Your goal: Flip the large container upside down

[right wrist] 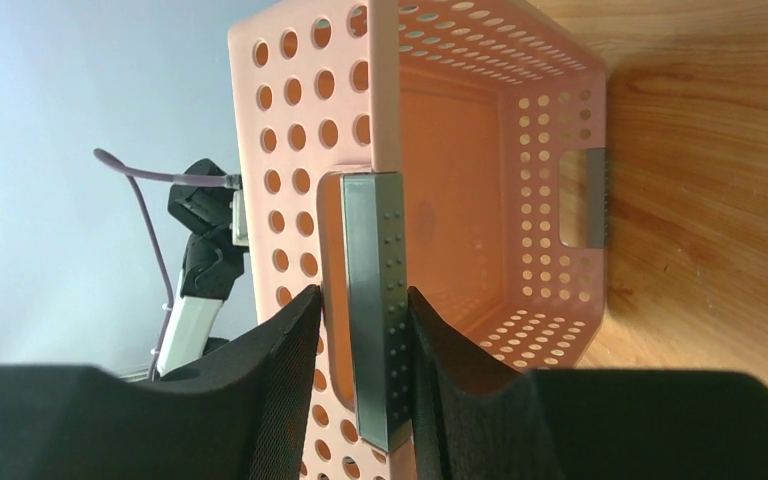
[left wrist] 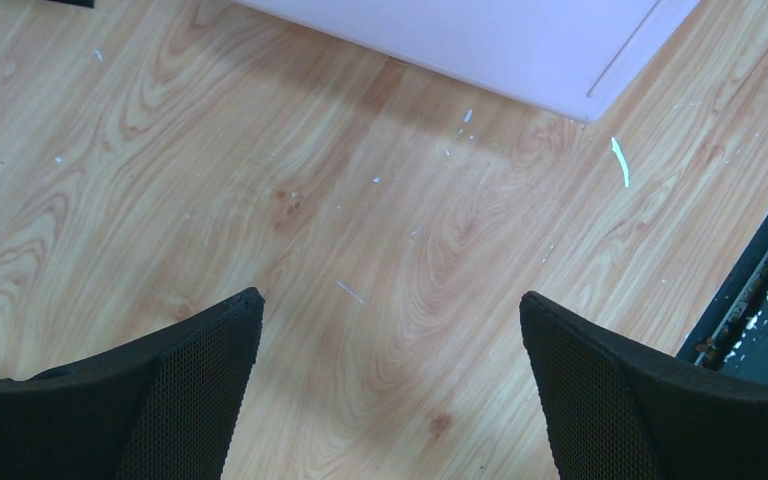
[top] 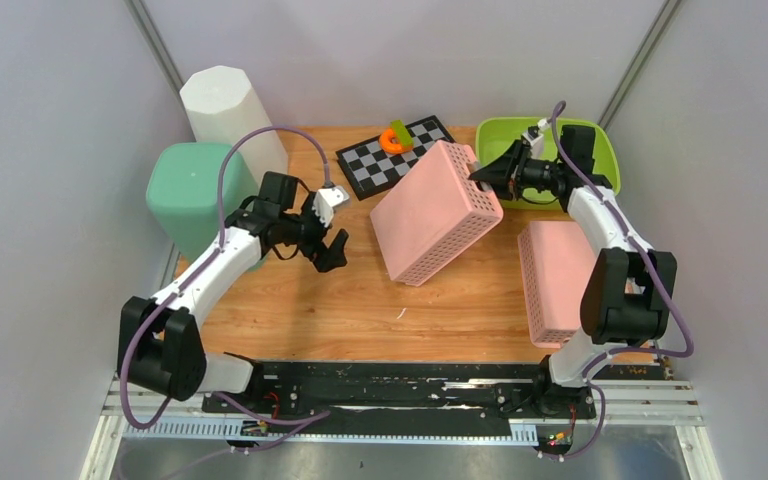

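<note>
The large pink perforated basket (top: 430, 212) is tilted on edge in the middle of the table, its flat bottom facing up and left, its lower edge on the wood. My right gripper (top: 480, 172) is shut on its upper rim at the grey handle strip (right wrist: 375, 300), one finger outside the wall and one inside. The right wrist view looks into the basket's open inside (right wrist: 460, 200). My left gripper (top: 332, 225) is open and empty, hovering over bare wood left of the basket. A pale corner of the basket (left wrist: 480, 40) shows at the top of the left wrist view.
A second pink basket (top: 558, 280) lies upside down at the right, by the right arm. A green bin (top: 600, 150) stands back right. A checkerboard (top: 370, 165) with an orange object (top: 395, 140) lies at the back. A teal bin (top: 192, 195) and a white bin (top: 230, 110) stand back left.
</note>
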Controlling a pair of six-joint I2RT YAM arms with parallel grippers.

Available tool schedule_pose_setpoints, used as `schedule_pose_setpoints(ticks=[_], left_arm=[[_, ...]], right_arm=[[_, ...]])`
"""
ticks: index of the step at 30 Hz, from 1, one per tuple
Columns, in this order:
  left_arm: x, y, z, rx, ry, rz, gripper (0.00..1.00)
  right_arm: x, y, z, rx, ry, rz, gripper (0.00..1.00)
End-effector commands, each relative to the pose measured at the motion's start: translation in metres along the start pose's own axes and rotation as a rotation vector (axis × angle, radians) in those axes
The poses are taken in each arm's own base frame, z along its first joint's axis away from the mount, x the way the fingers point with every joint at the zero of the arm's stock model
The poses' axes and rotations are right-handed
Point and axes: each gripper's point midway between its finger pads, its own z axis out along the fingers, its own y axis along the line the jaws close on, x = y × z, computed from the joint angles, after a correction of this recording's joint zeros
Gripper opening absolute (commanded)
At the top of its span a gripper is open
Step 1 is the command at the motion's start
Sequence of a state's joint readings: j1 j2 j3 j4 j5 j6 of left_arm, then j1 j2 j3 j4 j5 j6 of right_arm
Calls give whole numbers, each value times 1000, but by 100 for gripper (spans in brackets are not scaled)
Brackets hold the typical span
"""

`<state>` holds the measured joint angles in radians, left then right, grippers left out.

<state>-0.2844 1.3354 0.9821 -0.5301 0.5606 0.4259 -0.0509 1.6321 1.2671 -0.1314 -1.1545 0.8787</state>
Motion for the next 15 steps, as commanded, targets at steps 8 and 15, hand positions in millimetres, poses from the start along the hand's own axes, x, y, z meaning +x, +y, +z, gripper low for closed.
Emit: schedule_pose_setpoints(ticks=[8, 15], left_arm=[[-4, 4, 16, 43, -6, -66, 100], [-3, 6, 23, 58, 8, -101, 100]], right_arm=[[9, -4, -4, -10, 39, -10, 38], [22, -2, -1, -20, 80, -42, 45]])
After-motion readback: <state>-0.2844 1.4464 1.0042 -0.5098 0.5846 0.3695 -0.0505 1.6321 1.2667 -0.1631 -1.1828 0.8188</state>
